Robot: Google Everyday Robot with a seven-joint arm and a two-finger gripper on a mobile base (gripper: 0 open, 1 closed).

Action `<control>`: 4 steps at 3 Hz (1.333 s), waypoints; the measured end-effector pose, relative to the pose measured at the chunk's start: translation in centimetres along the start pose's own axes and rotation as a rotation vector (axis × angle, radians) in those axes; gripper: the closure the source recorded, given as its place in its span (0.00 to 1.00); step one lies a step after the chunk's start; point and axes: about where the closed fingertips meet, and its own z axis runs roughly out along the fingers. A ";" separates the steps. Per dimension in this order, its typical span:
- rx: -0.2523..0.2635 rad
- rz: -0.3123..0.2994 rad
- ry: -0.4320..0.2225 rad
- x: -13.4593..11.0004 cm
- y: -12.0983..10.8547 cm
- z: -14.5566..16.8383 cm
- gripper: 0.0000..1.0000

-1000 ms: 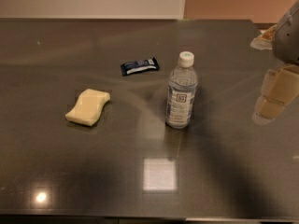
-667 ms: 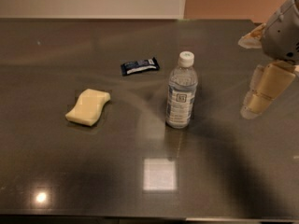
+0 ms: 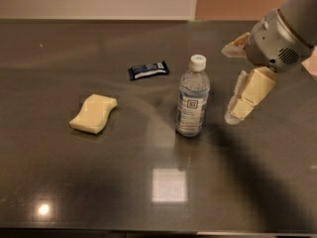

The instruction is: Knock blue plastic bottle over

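Near the middle of the frame, slightly right of centre, we see the blue plastic bottle (image 3: 193, 103) standing upright on the dark, glossy table (image 3: 59, 182), its white cap (image 3: 198, 61) on top and a pale label (image 3: 191, 106) with a small dark square mark facing us. Right of the bottle, at the upper right of the frame, the gripper (image 3: 229, 83) hangs above the table on a grey arm (image 3: 282, 38) that enters from the top right corner. Its two pale fingers (image 3: 250, 93) are spread apart and hold nothing: one points left at about the height of the cap, and the other slants down and left, with its tip level with the lower half of the bottle. We see a clear gap between that lower tip and the bottle's side, so the two are near but not touching. Left of the bottle and a little above it in the frame, a dark blue snack wrapper (image 3: 148, 70) lies flat, apart from the bottle. Further left, at mid-height, a yellow sponge (image 3: 93, 113) lies flat on the table, well apart from both. Below the bottle, a bright square reflection (image 3: 169, 185) shows on the tabletop.
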 end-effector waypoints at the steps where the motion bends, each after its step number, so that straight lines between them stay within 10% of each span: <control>1: -0.038 -0.012 -0.078 -1.9 0.4 1.3 0.00; 4: -0.057 -0.034 -0.225 -4.1 1.2 3.7 0.00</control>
